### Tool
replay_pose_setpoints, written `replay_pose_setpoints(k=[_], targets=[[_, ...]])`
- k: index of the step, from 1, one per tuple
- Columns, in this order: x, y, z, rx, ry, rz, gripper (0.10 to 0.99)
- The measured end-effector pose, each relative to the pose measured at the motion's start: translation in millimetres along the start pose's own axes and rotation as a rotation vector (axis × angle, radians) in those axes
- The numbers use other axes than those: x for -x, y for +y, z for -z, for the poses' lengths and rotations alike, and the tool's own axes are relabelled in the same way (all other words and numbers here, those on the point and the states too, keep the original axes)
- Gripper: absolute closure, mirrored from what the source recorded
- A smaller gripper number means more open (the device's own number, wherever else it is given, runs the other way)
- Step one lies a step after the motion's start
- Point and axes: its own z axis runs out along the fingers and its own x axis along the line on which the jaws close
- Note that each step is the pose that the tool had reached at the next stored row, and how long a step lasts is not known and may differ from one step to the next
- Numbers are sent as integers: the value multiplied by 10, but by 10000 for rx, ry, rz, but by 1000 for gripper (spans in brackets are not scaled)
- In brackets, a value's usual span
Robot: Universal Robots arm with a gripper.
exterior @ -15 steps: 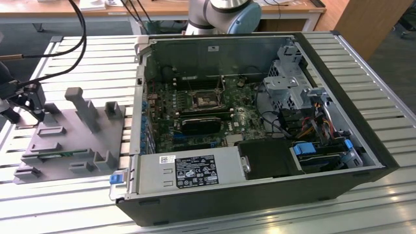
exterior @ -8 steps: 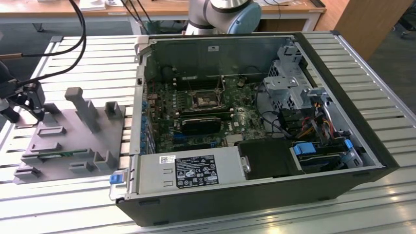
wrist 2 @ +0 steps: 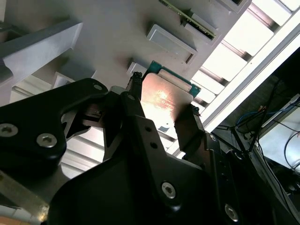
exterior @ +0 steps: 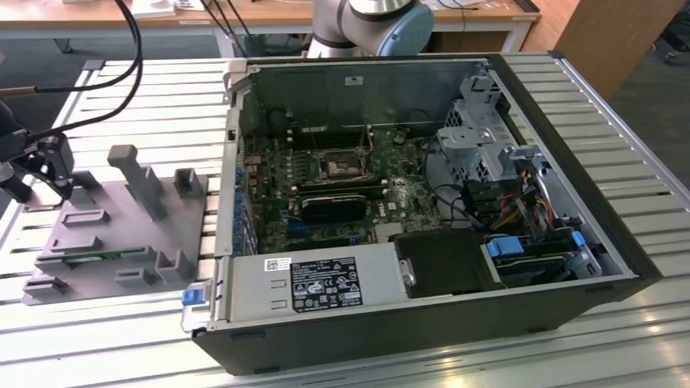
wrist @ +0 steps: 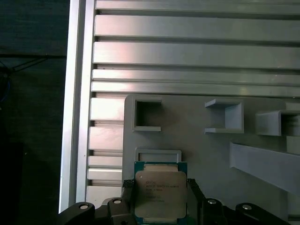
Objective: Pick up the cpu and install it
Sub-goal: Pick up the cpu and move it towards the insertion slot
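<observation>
I saw the gripper at the corner of the grey fixture plate toward the exterior view's left, close to the edge of the slatted table; in the first wrist view its jaws were clamped on the cpu — one finger against each of two opposite sides; whether the chip rested on the plate or hung above it, I could not tell; the open computer case stood well apart.

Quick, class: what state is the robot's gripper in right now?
Gripper: closed, holding the chip by its edges, at the grey plate.
</observation>
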Motion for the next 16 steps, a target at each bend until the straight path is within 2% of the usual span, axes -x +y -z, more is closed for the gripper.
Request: replay_pose_setpoints(k=[16], targets=[[0, 9, 65, 0, 0, 0, 553]])
